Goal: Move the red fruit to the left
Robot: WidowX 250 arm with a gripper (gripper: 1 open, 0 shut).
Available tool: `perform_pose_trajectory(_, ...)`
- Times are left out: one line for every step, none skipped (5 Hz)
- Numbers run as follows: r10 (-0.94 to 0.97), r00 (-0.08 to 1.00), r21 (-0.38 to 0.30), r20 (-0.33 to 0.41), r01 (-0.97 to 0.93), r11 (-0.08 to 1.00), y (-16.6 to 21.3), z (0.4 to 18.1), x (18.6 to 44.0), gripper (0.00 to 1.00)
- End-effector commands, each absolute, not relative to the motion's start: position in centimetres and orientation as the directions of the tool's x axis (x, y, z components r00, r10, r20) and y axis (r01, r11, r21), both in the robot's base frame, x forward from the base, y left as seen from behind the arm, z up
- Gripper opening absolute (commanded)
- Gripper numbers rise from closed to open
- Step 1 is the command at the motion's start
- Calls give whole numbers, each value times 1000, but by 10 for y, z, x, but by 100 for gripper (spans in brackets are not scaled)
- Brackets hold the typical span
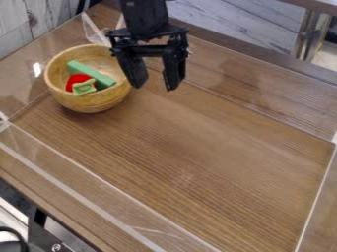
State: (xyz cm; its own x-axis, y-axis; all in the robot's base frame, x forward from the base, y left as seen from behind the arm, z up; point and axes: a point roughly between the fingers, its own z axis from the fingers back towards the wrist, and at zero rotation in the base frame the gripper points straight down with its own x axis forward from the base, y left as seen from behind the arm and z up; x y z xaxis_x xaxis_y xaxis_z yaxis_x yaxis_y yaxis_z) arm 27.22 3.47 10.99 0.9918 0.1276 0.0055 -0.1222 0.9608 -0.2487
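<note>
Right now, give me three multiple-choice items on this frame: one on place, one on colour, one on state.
1. Where is the red fruit?
A. on the table
B. in the wooden bowl
C. in the end effector

2. What colour is the block beside it?
A. green
B. blue
C. yellow

3. The end effector is:
A. shut on the fruit
B. shut, empty
C. open, empty

Answers: 1 B, red shows inside the bowl; 2 A, a green wedge lies there; 3 C, its fingers stand apart with nothing between.

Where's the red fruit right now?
In the camera view the red fruit lies inside the wooden bowl at the table's upper left, tucked against the green block. The gripper hangs just right of the bowl, jaws open, holding nothing.
</note>
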Motion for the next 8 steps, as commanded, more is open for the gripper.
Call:
perform_pose_trajectory(109, 986, -196, 129, -82, 977, 37, 124, 278, 100)
perform_pose_trajectory(120, 977, -161, 175, -91, 983, 41, 120, 283, 100)
perform_pose_trajectory(138, 969, -141, 203, -110, 984, 45, 118, 288, 100)
perform_pose_trajectory(163, 962, -131, 217, -137, 982, 44, 118, 289, 100)
perform_pose_trajectory(165, 958, -115, 233, -142, 983, 44, 118, 290, 100)
perform_pose_trajectory(171, 954, -104, 248, -149, 983, 46, 119, 292, 100)
perform_pose_trajectory(181, 950, -102, 254, -160, 982, 48, 119, 296, 100)
perform_pose_trajectory(184, 949, -100, 257, -163, 982, 47, 120, 295, 100)
